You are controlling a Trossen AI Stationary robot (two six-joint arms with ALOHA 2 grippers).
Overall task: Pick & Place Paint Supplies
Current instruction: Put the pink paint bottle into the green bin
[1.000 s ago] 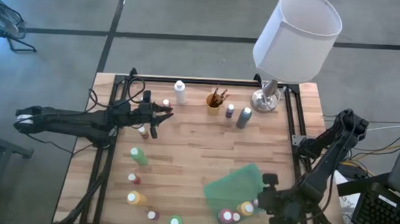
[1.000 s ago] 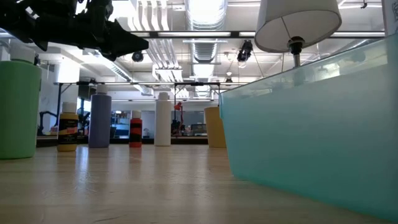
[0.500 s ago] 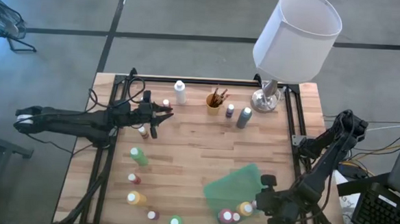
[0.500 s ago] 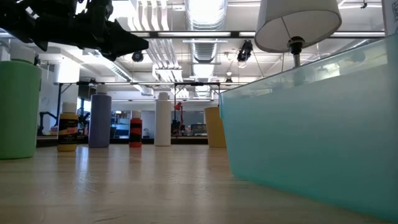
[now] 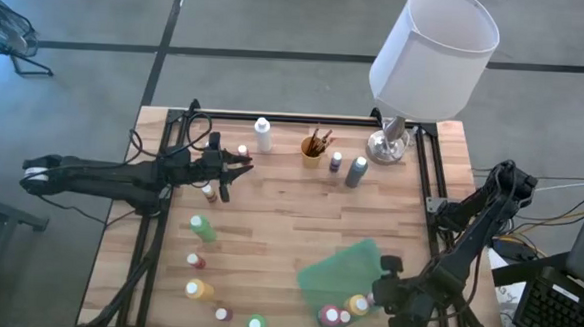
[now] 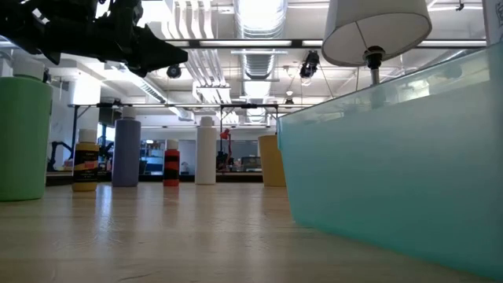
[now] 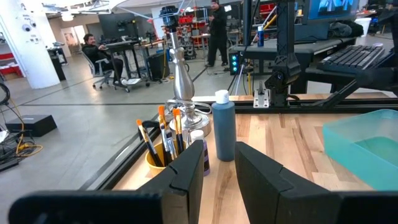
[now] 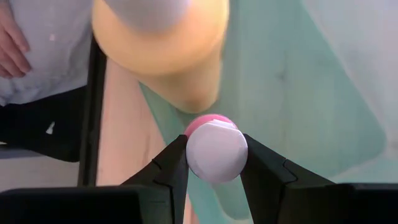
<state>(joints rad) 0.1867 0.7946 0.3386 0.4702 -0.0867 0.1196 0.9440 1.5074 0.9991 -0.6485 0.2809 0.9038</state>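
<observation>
A teal bin (image 5: 338,271) lies at the table's near right and holds a pink bottle (image 5: 331,316), a white-capped one and a yellow bottle (image 5: 360,305). My right gripper (image 5: 377,291) is over the bin's right corner, shut on a pink, white-capped bottle (image 8: 216,151). My left gripper (image 5: 238,163) hovers open and empty above the table's far left, beside a small white-capped bottle (image 5: 243,151) and an orange bottle (image 5: 208,191). Its wrist view looks past its fingers at a yellow cup of brushes (image 7: 163,146) and a dark bottle (image 7: 224,127). My right gripper pinches the pink bottle's white cap (image 8: 216,155) between its two fingers, one on each side. The fingers come from above, pointing down. The bottle stands upright under them over the teal bin; whether its base rests on the bin is hidden by the cap.
A lamp (image 5: 433,46) stands at the far right over grey and purple bottles (image 5: 357,172). A white bottle (image 5: 263,134) stands at the far edge. Green (image 5: 201,227), red (image 5: 195,262) and yellow (image 5: 197,290) bottles stand along the near left. People show beyond the table.
</observation>
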